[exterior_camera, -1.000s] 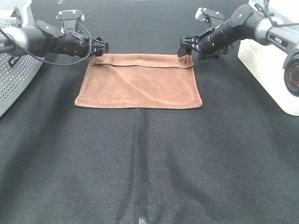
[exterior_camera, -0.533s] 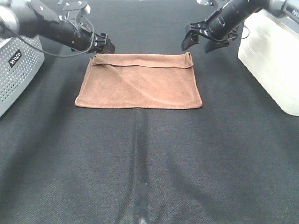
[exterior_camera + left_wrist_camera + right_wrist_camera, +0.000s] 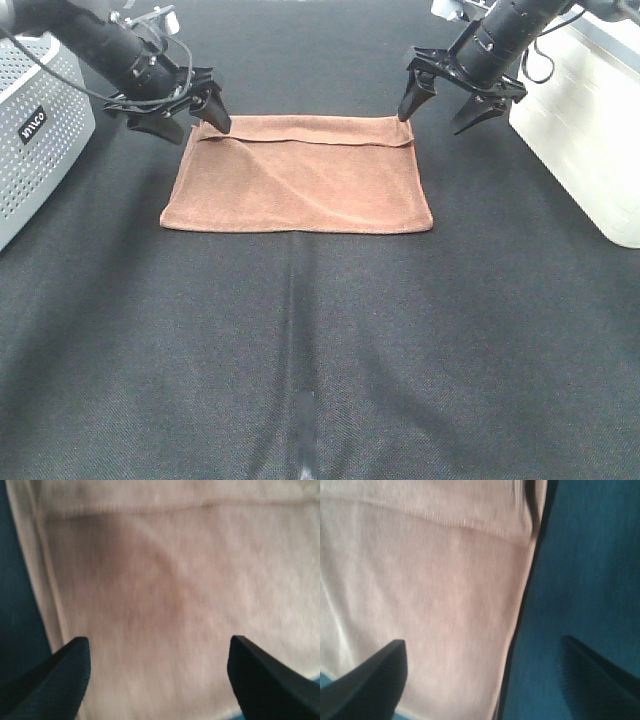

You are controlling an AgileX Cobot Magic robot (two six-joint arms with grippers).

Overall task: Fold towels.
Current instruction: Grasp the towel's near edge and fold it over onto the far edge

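Exterior high: the towel [image 3: 298,185] lies flat on the dark tabletop [image 3: 320,350], upper centre of frame, with a folded-over layer whose hem runs across near its far edge. The left gripper [image 3: 198,130] sits at the towel's upper left corner, jaws spread wide and holding nothing. One tip is over the corner; contact cannot be confirmed. The right gripper [image 3: 432,120] sits at the upper right corner, likewise wide apart and empty, one tip just beside the corner. A grey perforated box [image 3: 30,140] stands at the left edge and a white box [image 3: 580,130] at the right edge.

Left wrist: blurred. The towel [image 3: 170,605] fills nearly the whole view, with a hem line crossing it and a strip of tabletop along one side. The two dark fingers [image 3: 55,680] stand far apart, nothing gripped.

Right wrist: blurred. A side edge of the towel [image 3: 430,605] meets the tabletop [image 3: 585,580]. The fingers [image 3: 370,680] are spread wide, one over cloth, the other over tabletop, nothing gripped
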